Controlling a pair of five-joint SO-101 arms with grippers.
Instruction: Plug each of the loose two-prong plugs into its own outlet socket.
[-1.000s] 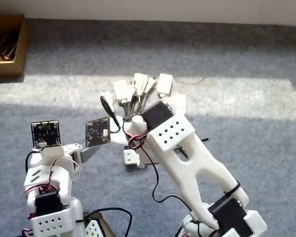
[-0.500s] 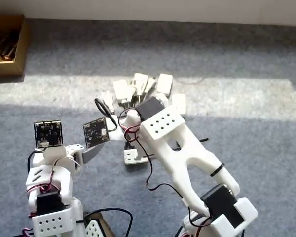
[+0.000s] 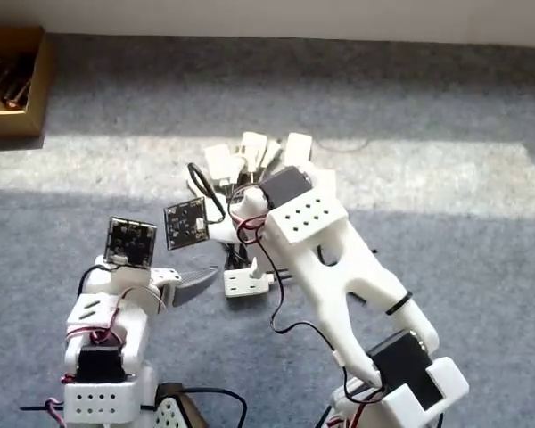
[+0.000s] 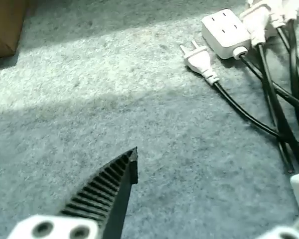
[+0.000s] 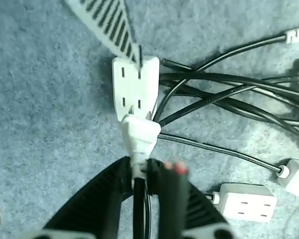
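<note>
Now right fingers [image 5: 104, 199] pinch a plug [image 5: 138, 137], prongs at a socket [image 5: 134, 84]; left fingers [image 4: 107, 191] gape wide nearby.

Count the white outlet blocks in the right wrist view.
3: one outlet block at the prongs of the plug in the right gripper, a second lying apart, a third cut off at the frame edge. More may be hidden.

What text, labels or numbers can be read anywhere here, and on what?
None legible.
Outlet block: plain white, no print seen.
Plug in the right hand: no marking seen.
Circuit board on the left arm: any markings too small to read.
</note>
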